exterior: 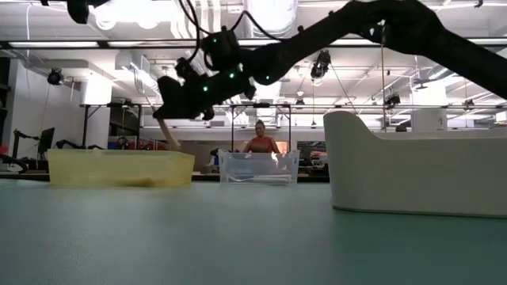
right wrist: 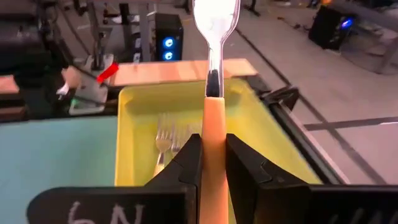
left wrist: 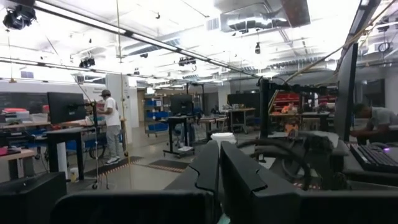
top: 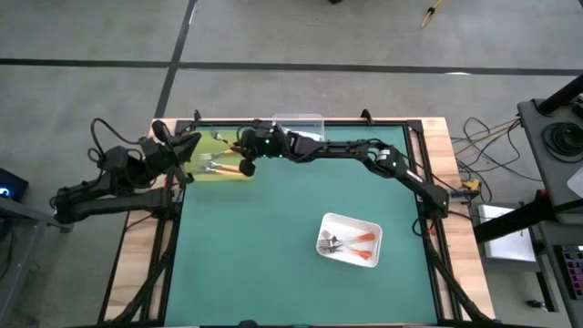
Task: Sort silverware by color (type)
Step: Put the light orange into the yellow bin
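My right gripper [right wrist: 213, 146] reaches from the table's right to above the yellow tray [top: 223, 173] at the far left. It is shut on a spoon with a light orange handle and a silver head [right wrist: 215, 18]. Forks [right wrist: 165, 142] lie flat on the yellow tray's floor. Red-orange forks [top: 357, 240] lie in the white tray [top: 369, 226] at the near right. My left gripper [left wrist: 219, 177] is shut on nothing; it is drawn back beyond the table's left edge [top: 150, 159], pointing into the room. My right gripper pinches the spoon's orange handle [right wrist: 213, 121] between its two fingers. The fingers come nearly level from the table's right and lie along the handle. The silver head sticks out ahead of the fingertips. The spoon is lifted clear above the yellow tray.
A clear empty-looking tray [top: 299, 120] stands at the table's far edge, right of the yellow tray. The green mat [top: 273, 246] lies between the trays. A person [exterior: 260, 142] stands in the room behind the table.
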Tool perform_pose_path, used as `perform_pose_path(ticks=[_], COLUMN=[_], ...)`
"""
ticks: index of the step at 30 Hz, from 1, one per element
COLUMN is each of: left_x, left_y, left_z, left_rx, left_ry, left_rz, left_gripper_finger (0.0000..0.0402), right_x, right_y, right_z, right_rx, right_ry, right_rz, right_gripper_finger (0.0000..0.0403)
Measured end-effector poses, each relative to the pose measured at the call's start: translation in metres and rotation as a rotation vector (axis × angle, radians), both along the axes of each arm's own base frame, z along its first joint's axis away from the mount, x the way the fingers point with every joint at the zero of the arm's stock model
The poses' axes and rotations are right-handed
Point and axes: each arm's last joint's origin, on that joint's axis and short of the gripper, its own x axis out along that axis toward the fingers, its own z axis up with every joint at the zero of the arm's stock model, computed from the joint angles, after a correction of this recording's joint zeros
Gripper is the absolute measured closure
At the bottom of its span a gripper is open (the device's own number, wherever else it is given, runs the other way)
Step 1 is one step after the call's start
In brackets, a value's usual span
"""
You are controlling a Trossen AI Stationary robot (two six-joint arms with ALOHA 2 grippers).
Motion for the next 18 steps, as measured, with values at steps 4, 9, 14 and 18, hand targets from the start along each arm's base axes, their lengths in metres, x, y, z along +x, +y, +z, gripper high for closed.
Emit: perform_pose_path(ticks=[4, 9, 14, 18], left_x=[-0.003, -0.003, -0.002, -0.002], left_y=[0.0, -0.001, 0.0, 0.0], left_z=[0.0, -0.001, -0.001, -0.001], left_rx=[0.002, 0.002, 0.009, 0.01], left_ry=[-0.011, -0.012, -0.004, -0.002], left_rz=[0.0, 0.0, 0.003, 0.004], left_gripper_finger=[0.0402, 0.0402, 0.0402, 0.0402], right_x=[0.004, 0.006, 0.006, 0.006], right_y=[-0.002, -0.001, -0.001, -0.001], right_z=[-0.016, -0.025, -0.027, -0.027], right_rx=[-0.016, -0.013, -0.018, -0.018], right_ry=[0.009, 0.016, 0.022, 0.023], right_rz=[0.025, 0.03, 0.032, 0.032], right_gripper_finger=[0.0369, 0.0369, 0.0361, 0.0324])
